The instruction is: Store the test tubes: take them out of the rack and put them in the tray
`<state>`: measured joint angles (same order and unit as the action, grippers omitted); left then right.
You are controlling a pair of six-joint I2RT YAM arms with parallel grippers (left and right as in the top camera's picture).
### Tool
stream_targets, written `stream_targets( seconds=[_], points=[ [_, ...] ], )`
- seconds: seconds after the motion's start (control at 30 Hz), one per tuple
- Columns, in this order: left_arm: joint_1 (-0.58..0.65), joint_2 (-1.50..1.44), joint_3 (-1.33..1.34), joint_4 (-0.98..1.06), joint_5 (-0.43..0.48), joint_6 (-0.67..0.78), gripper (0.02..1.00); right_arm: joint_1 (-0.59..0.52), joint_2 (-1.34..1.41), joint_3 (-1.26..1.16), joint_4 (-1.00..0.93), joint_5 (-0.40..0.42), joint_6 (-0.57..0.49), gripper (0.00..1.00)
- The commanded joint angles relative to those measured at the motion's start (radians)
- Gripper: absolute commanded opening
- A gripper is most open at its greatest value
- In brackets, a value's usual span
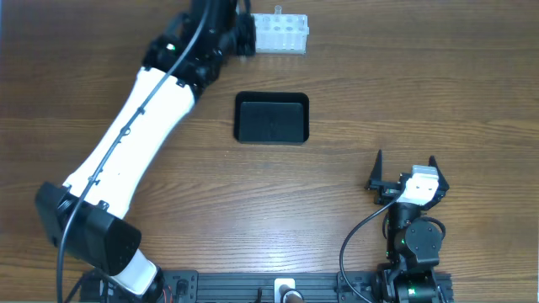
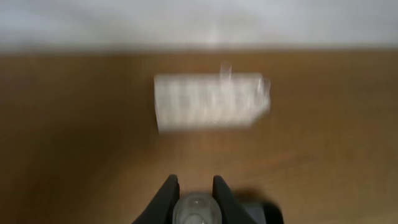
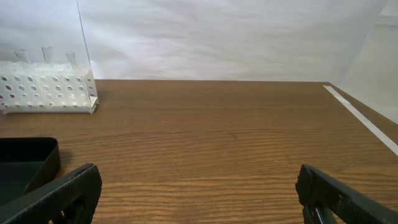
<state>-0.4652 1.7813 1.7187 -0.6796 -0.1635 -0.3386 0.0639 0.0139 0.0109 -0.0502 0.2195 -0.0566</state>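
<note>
A brown wooden table [image 1: 421,93] carries 2 things. A white rack [image 1: 281,34] stands near its far edge. A black tray [image 1: 271,119] lies flat near the middle, in front of the rack and apart from it. A pale strip [image 3: 360,116] runs along the table's right side.

The table [image 1: 421,84] is lit brightly and evenly from above. Only soft, short shadows are cast beside the left arm [image 1: 143,135] and the tray [image 1: 271,96], and a mild sheen is seen on the wood. In the left wrist view the table and rack are smeared. The rack [image 2: 211,102] is reduced to a pale block, and the test tube [image 2: 196,210] gripped by the left gripper [image 2: 193,185] to a soft disc with a dark shadow beside it. In the right wrist view the wall [image 3: 217,37] is bright, and the wide-set fingers of the right gripper [image 3: 199,186] are rendered as dark shapes.
</note>
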Motion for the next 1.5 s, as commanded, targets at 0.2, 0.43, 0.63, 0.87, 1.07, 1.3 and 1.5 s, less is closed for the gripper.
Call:
stream_targets(
  seconds=[0.2,0.43,0.63,0.87,1.07,1.3,1.5],
  points=[
    [-0.049,0.102,-0.143,-0.021,-0.031,-0.175,0.075,-0.005,-0.008,-0.006,-0.003,-0.002,0.000,0.991],
    [-0.052,0.179,-0.149,-0.041,-0.043,-0.170,0.073,-0.005,-0.008,-0.006,-0.003,-0.002,0.000,0.993],
    [-0.069,0.229,-0.149,-0.069,-0.053,-0.163,0.075,-0.005,-0.008,-0.006,-0.003,-0.002,0.000,0.991],
    [-0.085,0.264,-0.149,-0.074,-0.074,-0.163,0.093,-0.005,-0.008,-0.006,-0.002,-0.002,0.000,0.993],
    [-0.085,0.277,-0.149,-0.078,-0.074,-0.163,0.106,-0.005,-0.008,-0.006,-0.003,-0.002,0.000,0.991],
    [-0.082,0.302,-0.149,-0.077,-0.074,-0.164,0.130,-0.005,-0.008,-0.006,-0.002,-0.002,0.000,0.991],
    [-0.069,0.322,-0.149,-0.077,-0.073,-0.164,0.141,-0.005,-0.008,-0.006,-0.003,-0.002,0.000,0.993]
  ],
)
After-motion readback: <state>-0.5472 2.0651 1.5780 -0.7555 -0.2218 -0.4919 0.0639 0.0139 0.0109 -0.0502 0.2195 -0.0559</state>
